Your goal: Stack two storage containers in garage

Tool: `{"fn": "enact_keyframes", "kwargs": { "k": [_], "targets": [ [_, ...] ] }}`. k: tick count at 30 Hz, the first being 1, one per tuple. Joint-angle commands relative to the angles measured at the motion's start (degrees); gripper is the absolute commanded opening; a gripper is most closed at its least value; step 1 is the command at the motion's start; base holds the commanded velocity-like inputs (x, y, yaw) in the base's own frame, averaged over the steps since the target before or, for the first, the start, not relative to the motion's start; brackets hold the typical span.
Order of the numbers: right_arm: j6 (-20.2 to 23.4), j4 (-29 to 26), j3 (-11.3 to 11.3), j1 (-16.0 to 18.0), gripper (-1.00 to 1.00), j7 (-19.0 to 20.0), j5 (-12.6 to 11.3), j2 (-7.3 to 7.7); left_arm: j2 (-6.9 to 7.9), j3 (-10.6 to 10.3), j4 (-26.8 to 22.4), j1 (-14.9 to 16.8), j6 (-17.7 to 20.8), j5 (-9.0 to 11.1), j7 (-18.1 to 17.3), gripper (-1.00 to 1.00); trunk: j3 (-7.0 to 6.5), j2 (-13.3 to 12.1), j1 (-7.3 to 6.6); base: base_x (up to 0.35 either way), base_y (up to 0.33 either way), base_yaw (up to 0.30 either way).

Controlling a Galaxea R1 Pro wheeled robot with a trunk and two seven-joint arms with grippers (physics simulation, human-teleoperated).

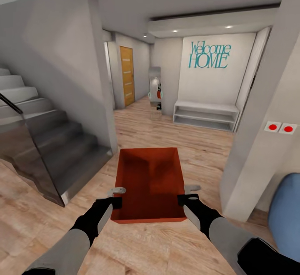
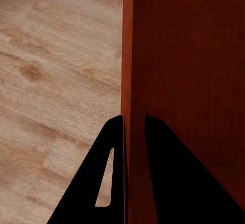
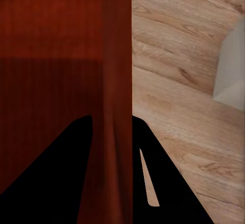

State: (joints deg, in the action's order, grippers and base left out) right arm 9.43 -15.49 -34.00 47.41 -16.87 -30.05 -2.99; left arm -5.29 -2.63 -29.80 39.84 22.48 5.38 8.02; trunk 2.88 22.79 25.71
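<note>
One orange-red open-top storage container (image 1: 150, 183) hangs level in front of me above light wood plank flooring, and it is empty. My left gripper (image 1: 118, 197) is shut on its left wall near the close corner. My right gripper (image 1: 188, 194) is shut on its right wall opposite. In the left wrist view the two fingers of the left gripper (image 2: 133, 118) pinch the thin red wall (image 2: 178, 55). The right wrist view shows the right gripper (image 3: 112, 117) clamped the same way on the container (image 3: 56, 25). The garage and its concrete floor are out of view.
A grey staircase (image 1: 50, 141) with a glass railing rises on the left. A white pillar (image 1: 258, 141) and a blue seat edge (image 1: 285, 212) stand close on the right. Ahead are a white bench shelf (image 1: 206, 115), a mirror (image 1: 155, 87) and an orange-brown door (image 1: 127, 76) down the hallway.
</note>
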Motion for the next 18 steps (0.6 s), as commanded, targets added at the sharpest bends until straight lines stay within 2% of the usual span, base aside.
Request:
{"fn": "enact_keyframes", "kwargs": {
  "k": [1,18],
  "targets": [
    [0.42,-0.06,-0.11,0.05,-1.00,-0.62,0.60,0.15,0.09,0.34,-0.14,0.06,0.46,-0.90,0.68,-1.00,0.13,0.13,0.07,0.323,0.000,-0.001],
    [0.43,-0.06,-0.08,0.05,-1.00,-0.62,0.60,0.37,0.02,0.34,-0.06,0.06,0.46,-0.90,0.68,-1.00,0.13,0.13,0.07,0.323,0.000,0.000]
  ]
}}
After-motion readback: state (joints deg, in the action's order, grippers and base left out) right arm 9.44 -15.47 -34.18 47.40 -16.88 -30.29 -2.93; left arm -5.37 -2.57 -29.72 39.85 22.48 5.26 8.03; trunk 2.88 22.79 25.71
